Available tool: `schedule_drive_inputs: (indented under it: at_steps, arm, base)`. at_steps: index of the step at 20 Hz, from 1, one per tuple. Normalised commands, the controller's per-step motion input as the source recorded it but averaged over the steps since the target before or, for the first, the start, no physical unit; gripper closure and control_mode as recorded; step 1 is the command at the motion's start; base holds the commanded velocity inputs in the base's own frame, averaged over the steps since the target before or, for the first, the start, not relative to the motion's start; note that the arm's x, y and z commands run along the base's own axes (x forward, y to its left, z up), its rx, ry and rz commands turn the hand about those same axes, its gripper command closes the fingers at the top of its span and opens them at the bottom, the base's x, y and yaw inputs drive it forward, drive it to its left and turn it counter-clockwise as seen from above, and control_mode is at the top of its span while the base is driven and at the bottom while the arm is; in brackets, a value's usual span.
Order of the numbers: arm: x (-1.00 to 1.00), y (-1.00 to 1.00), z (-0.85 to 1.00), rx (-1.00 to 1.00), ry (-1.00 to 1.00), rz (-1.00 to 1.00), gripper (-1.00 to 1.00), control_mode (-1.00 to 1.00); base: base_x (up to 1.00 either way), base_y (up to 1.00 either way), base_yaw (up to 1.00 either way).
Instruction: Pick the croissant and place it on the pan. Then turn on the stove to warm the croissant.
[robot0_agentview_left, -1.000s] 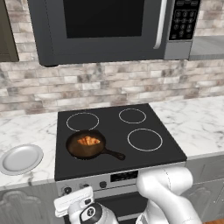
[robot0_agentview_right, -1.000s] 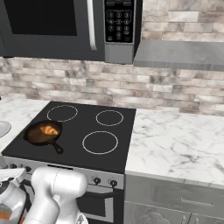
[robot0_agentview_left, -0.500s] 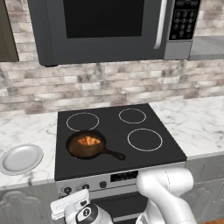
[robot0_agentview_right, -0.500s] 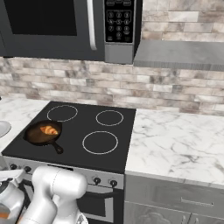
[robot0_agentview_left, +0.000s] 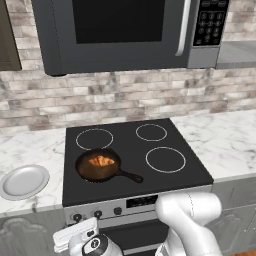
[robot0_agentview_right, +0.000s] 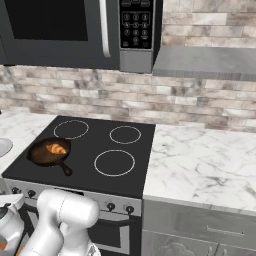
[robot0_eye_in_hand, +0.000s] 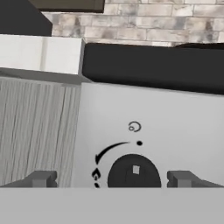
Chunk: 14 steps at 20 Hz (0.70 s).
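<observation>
Closest of all, gripper: seen through the hand view, the gripper has its two dark fingertips spread wide apart, holding nothing, one on each side of a round dark stove knob.
Likely reason for the pose: with the jaws straddling the knob, the hand looks lined up to close on it and turn it, which would be the warming step of the task.
Knob markings: a curved black arc, a small dot and a swirl symbol sit above the knob on the silver front panel.
Hand from the left base view: the white hand hangs low in front of the panel, below the leftmost knobs; the fingertips themselves cannot be made out there.
Stove: the black glass stove carries four white rings.
Pan: the dark pan rests on the front left ring, handle pointing right and toward the robot.
Croissant: the golden croissant lies inside the pan, so the placing step looks done.
Plate: a pale grey plate sits bare on the marble counter left of the stove.
Farthest: a dark microwave hangs above the brick wall.
</observation>
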Motion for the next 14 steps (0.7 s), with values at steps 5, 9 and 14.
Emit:
schedule_drive_inputs:
  at_steps: [5, 9, 14]
  arm:
    - [0.0, -0.17, -0.12, 0.0, 0.0, 0.0, -1.0, -1.0]
    - [0.0, -0.25, -0.01, 0.0, 0.0, 0.0, -1.0, -1.0]
    - [0.08, 0.01, 0.0, 0.0, 0.0, 0.0, -1.0, -1.0]
  base:
    - [0.0, 0.0, 0.0]
    - [0.0, 0.0, 0.0]
    - [0.0, 0.0, 0.0]
